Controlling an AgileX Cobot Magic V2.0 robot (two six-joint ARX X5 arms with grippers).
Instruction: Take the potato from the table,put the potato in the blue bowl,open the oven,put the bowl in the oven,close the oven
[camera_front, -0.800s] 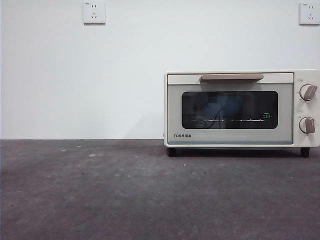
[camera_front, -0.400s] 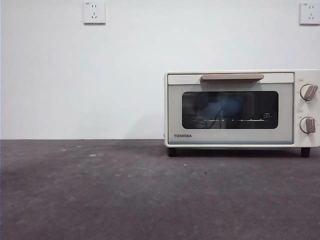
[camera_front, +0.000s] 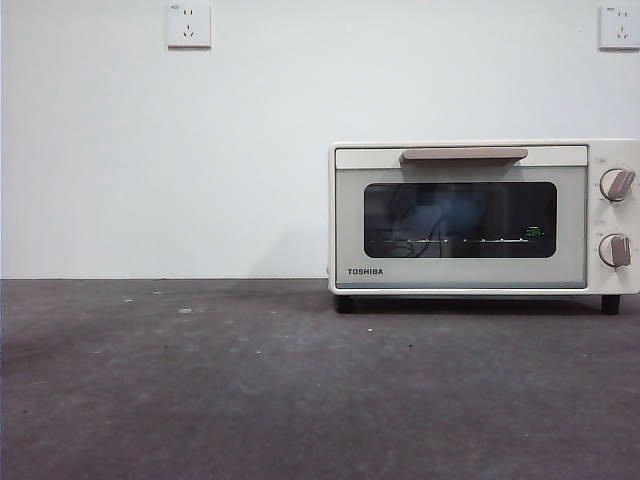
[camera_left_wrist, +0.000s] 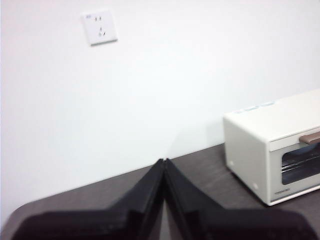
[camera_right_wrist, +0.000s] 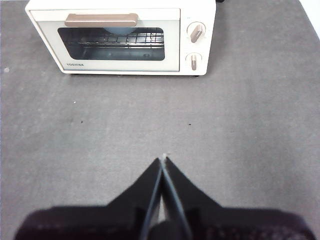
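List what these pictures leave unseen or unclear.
- Potato and blue bowl: neither is plainly in view; a dim bluish shape behind the oven glass in the front view may be a reflection.
- Oven's far end: cut off by the left wrist picture's edge.
- Dial markings by the knobs: too small.
- Left gripper and right gripper, both shut: out of the front view.

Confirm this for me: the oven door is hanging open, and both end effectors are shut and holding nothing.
Not quite. The oven door is closed, flush against its front, as the front view shows. The rest stands: the left end effector and the right end effector are both shut and holding nothing.
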